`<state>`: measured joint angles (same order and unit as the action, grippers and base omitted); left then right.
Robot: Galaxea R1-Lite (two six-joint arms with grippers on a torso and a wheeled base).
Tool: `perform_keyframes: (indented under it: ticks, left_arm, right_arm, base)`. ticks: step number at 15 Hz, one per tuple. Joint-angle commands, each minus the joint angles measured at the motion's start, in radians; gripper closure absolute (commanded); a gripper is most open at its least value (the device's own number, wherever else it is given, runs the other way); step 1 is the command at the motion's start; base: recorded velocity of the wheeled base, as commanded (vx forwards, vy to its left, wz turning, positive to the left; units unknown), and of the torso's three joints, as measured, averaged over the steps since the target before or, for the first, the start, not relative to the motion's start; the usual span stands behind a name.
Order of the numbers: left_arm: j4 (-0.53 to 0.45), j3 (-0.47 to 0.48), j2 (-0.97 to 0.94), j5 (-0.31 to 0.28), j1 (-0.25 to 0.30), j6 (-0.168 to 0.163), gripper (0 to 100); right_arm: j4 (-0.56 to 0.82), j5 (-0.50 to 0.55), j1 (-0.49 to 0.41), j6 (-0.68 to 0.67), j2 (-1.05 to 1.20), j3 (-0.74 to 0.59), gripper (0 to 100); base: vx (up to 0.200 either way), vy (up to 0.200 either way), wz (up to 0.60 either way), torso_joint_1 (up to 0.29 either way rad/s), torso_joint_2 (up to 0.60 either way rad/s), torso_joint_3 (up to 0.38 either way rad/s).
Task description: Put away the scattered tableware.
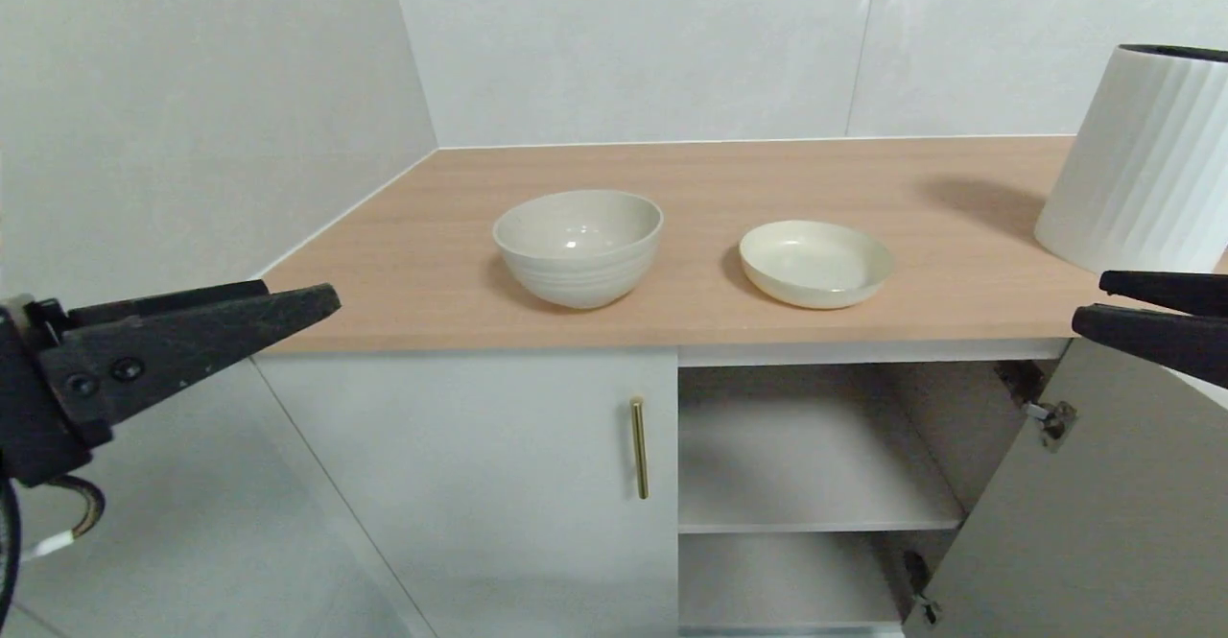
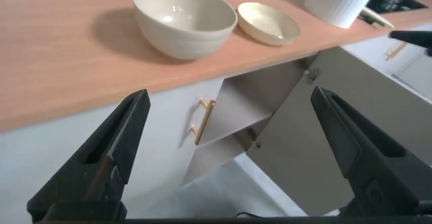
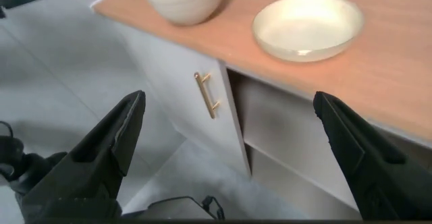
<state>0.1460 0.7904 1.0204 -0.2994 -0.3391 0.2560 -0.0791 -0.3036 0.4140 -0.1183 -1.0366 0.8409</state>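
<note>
Hanging in the air in front of the cabinet, the left gripper has its two black fingers spread wide and holds nothing. The right gripper is spread just as wide and is also empty, level with the counter's front edge at the right side.

Beyond them runs a wooden counter set into a corner of pale tiled walls, with grey floor tiles below at the left. A deep bowl stands upright near the counter's front edge, left of its middle. A shallow dish sits to the right of it, also near the front edge, apart from the bowl and not touching it. Both look empty. Toward the counter's right end stands a white ribbed container, well apart from the dish.

Under the counter, the left cabinet door is closed and carries an upright brass handle. The right door is swung open on its hinge, baring a white shelf with a second space below it.

The ribbed container is cut off at the right, and its inside cannot be seen. The lower cabinet space runs off the bottom of the head view. In the left wrist view, dark shapes beyond the container are too small to make out.
</note>
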Motion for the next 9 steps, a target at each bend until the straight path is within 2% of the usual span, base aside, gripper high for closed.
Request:
perform_keyframes:
  ticks: [1,8,9]
  left_arm:
    - [0.000,-0.002,0.010,-0.001,0.000,0.000,0]
    - [0.000,-0.007,0.035,-0.003,-0.006,0.000,0]
    - [0.006,0.009,0.075,-0.003,-0.047,0.000,0]
  right_arm:
    - [0.001,0.000,0.000,0.000,-0.002,0.000,0]
    - [-0.001,0.001,-0.001,-0.001,-0.008,0.001,0]
    - [-0.030,0.003,-0.008,-0.001,-0.025,0.007,0]
  base:
    - [0.000,0.000,0.00,0.168,-0.46,-0.295]
    - [0.000,0.000,0.00,0.180,-0.46,-0.286]
    - [0.000,0.000,0.00,0.071,-0.21,-0.119]
